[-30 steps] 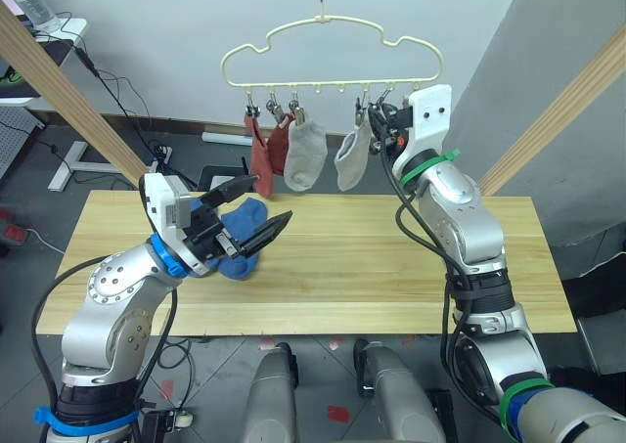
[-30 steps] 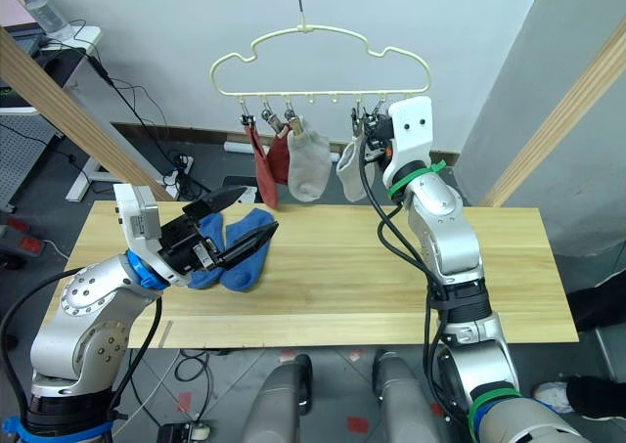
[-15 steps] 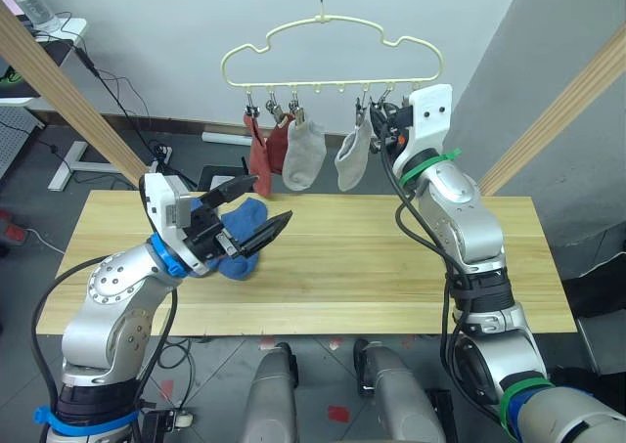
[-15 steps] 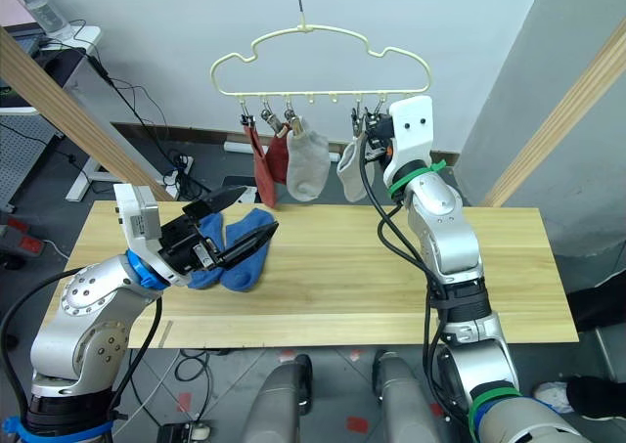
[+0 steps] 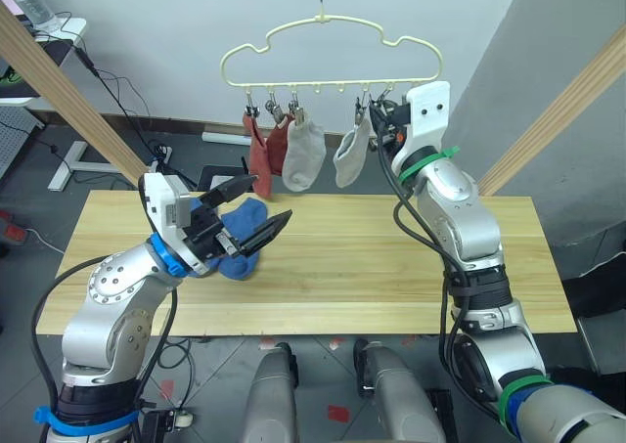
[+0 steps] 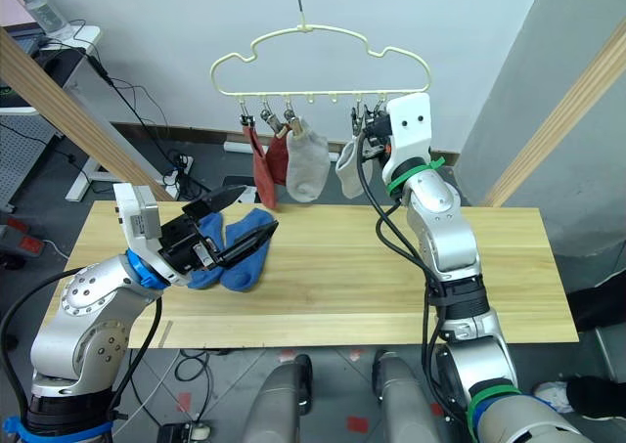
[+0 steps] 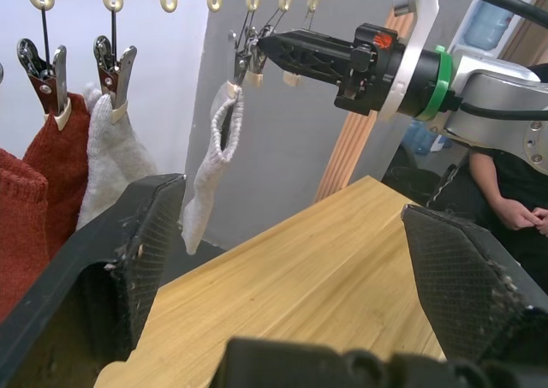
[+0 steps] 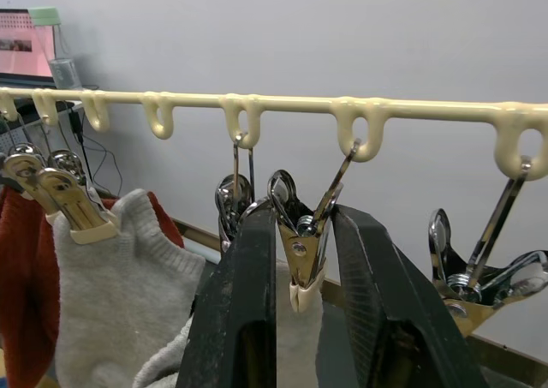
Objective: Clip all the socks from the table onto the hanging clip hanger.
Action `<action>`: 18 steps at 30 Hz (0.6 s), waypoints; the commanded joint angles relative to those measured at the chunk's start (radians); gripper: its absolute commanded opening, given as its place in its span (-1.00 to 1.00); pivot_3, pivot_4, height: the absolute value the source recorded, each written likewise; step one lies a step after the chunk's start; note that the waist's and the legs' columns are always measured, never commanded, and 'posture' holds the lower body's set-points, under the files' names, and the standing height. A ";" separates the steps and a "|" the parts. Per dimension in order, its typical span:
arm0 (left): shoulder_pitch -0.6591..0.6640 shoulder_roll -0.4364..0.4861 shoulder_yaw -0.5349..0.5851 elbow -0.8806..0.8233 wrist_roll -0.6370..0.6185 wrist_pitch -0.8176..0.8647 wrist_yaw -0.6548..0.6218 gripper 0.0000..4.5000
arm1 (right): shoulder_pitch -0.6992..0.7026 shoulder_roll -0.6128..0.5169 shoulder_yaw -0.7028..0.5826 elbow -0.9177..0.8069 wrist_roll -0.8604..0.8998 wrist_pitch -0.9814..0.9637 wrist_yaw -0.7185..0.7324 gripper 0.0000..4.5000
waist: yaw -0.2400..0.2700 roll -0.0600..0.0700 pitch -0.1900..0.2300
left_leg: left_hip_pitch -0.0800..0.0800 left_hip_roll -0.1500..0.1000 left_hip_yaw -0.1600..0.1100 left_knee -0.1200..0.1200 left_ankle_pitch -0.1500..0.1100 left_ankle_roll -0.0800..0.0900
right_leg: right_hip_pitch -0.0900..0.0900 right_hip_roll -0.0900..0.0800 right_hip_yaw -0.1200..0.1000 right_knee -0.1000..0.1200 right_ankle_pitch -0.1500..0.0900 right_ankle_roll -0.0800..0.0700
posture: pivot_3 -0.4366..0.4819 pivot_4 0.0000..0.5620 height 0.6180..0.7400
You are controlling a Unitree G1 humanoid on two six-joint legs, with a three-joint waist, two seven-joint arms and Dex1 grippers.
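- The pale-yellow, cloud-shaped wire clip hanger (image 5: 331, 54) hangs by its hook above the far edge of the long light-wood plank table (image 5: 391, 267).
- Four socks hang from its small grey metal clips: two rust-red socks (image 5: 260, 150) at the robot's left end, then one light grey sock (image 5: 305, 157), then a second light grey sock (image 5: 350, 159) further right.
- The two blue socks (image 6: 235, 245) lie together on the table's left part, directly below and behind the left gripper.
- Left gripper (image 5: 252, 208): the two black fingers are spread wide apart with nothing between them, held above the table over the blue socks. In the left wrist view the fingers (image 7: 120, 259) frame the hanging socks and the other arm.
- Right gripper (image 8: 300, 259): raised to the hanger's rail, beside the second grey sock. In the right wrist view its two black fingers stand on either side of one metal clip (image 8: 300, 242), close against the clip's handles; that clip is bare, next to the one that bites the cuff of the second grey sock. Whether the fingers are pressing the clip cannot be told.
- One more metal clip (image 8: 479, 277) hangs bare at the hanger's right end.
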 commanded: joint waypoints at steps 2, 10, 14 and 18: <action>0.003 0.004 0.005 -0.040 -0.002 -0.013 0.000 1.00 | -0.014 0.000 -0.004 -0.033 -0.004 -0.023 0.001 -0.54 | 0.000 0.000 0.000 | 0.000 0.000 0.000 0.000 0.000 0.000 | 0.000 0.000 0.000 0.000 0.000 0.000 | 0.13 0.18 1.00; 0.039 0.007 0.014 -0.046 0.002 -0.018 0.001 1.00 | 0.143 -0.088 0.007 -0.184 0.061 0.096 0.142 -0.13 | 0.002 0.000 0.000 | 0.000 0.000 0.000 -0.002 0.000 0.000 | 0.000 0.000 0.000 -0.002 0.000 0.000 | 0.12 0.18 1.00; 0.046 0.004 0.010 -0.039 0.006 -0.026 -0.004 1.00 | 0.185 -0.120 0.009 -0.221 0.066 0.130 0.168 0.49 | 0.002 0.000 0.000 | 0.000 0.000 0.000 -0.001 0.000 0.000 | 0.000 0.000 0.000 -0.001 0.000 0.000 | 0.11 0.18 1.00; 0.049 0.007 0.011 -0.039 0.004 -0.024 -0.008 1.00 | 0.199 -0.137 -0.001 -0.241 0.071 0.147 0.184 0.99 | 0.000 0.000 0.000 | 0.000 0.000 0.000 -0.001 0.000 0.000 | 0.000 0.000 0.000 -0.001 0.000 0.000 | 0.10 0.17 1.00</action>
